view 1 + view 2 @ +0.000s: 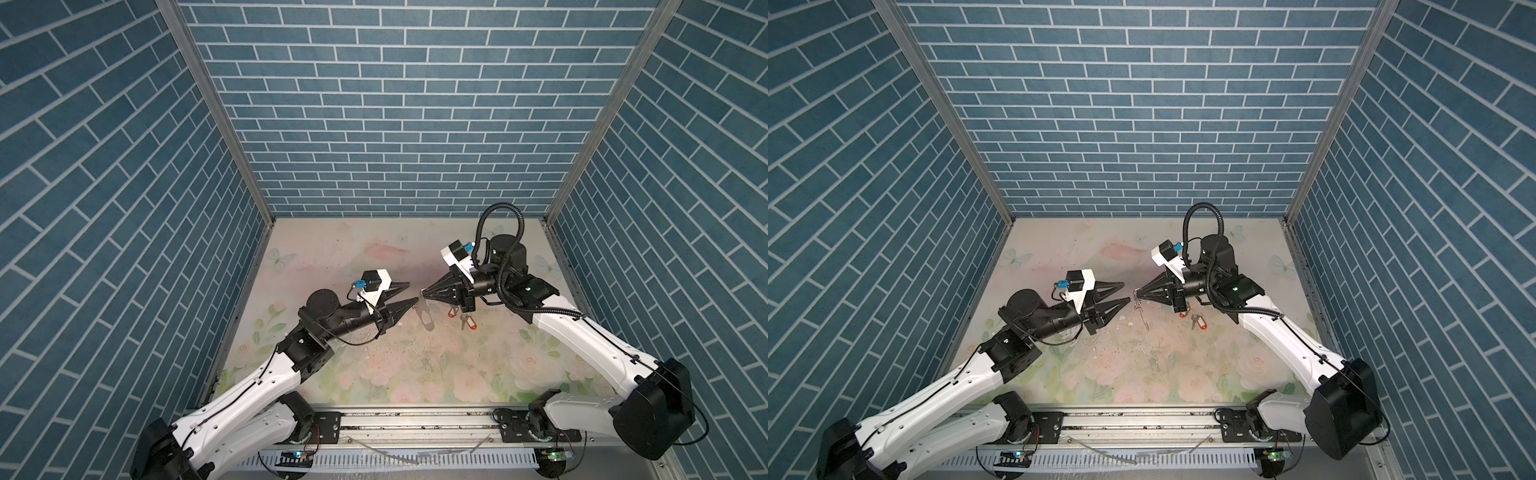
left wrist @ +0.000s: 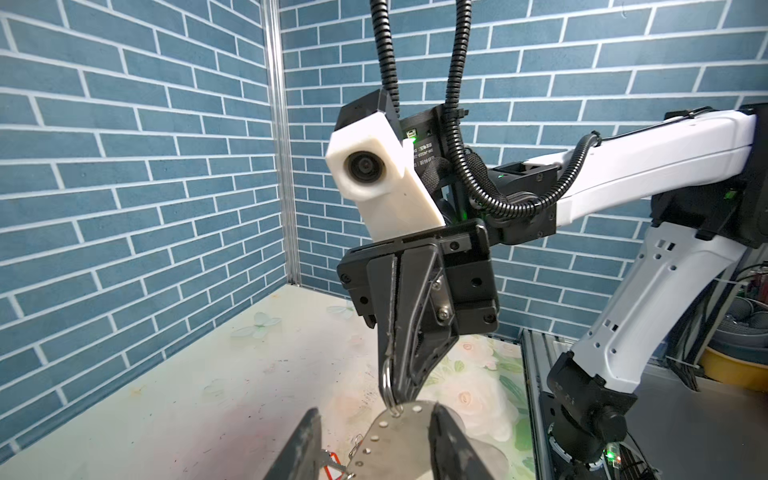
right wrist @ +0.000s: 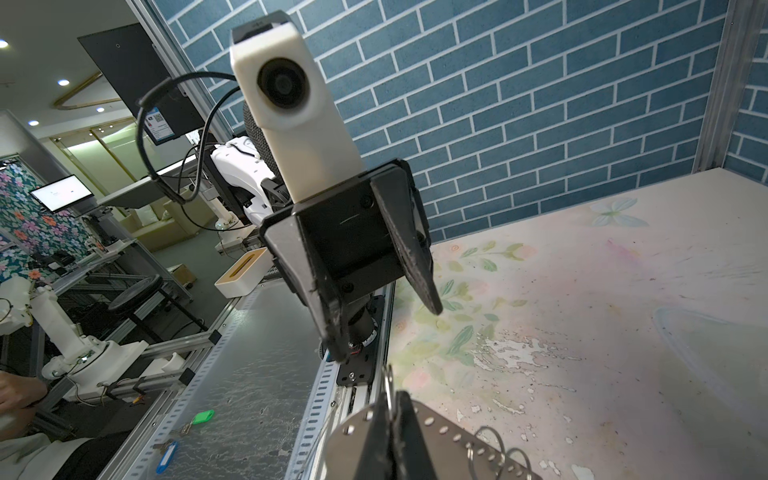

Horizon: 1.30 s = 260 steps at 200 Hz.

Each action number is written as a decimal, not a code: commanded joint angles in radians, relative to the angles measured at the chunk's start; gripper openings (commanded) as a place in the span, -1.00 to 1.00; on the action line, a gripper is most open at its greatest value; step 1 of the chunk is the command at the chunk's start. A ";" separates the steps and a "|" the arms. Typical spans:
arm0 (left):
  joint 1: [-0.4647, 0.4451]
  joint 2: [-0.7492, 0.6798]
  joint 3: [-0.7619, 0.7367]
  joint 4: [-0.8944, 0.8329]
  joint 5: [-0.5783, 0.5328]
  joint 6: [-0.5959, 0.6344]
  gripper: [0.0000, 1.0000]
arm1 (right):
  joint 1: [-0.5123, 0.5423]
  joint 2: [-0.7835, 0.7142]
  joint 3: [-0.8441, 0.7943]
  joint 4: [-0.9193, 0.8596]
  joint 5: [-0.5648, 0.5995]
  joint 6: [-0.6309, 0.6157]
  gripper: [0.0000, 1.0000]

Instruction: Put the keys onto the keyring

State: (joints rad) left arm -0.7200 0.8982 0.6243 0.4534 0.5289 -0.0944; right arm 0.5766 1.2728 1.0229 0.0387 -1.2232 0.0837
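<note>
The right gripper (image 1: 424, 292) reaches in from the right above mid-table, its jaws fully closed on a wire ring at the top end of the keyring (image 1: 424, 313). The left gripper (image 1: 412, 292) faces it tip to tip from the left, jaws partly apart and clamping nothing. In the left wrist view its fingers (image 2: 451, 444) straddle the plate's upper end, one just beside its edge; whether it touches I cannot tell. The keyring, a flat grey oblong plate with a row of small holes and loose rings, hangs off the table (image 1: 374, 257). The keys (image 1: 469, 325) lie on the table just right of it, one orange tag partly under the right gripper.
</note>
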 commanded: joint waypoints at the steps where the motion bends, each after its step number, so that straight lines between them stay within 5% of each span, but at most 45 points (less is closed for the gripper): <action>1: -0.005 0.023 0.012 0.069 0.048 -0.028 -0.17 | -0.004 0.002 0.017 0.059 -0.036 0.025 -1.00; 113: -0.007 0.115 0.026 0.201 0.089 -0.079 -0.51 | -0.004 0.014 0.001 0.105 -0.050 0.053 -1.00; 260: -0.040 0.107 0.031 0.125 0.028 -0.009 -1.00 | -0.004 0.002 -0.005 0.096 -0.016 0.054 -1.00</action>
State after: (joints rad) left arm -0.7284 1.0191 0.6357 0.6220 0.5797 -0.1677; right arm 0.5678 1.2869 1.0222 0.1177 -1.2442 0.1230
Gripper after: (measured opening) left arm 0.051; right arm 0.045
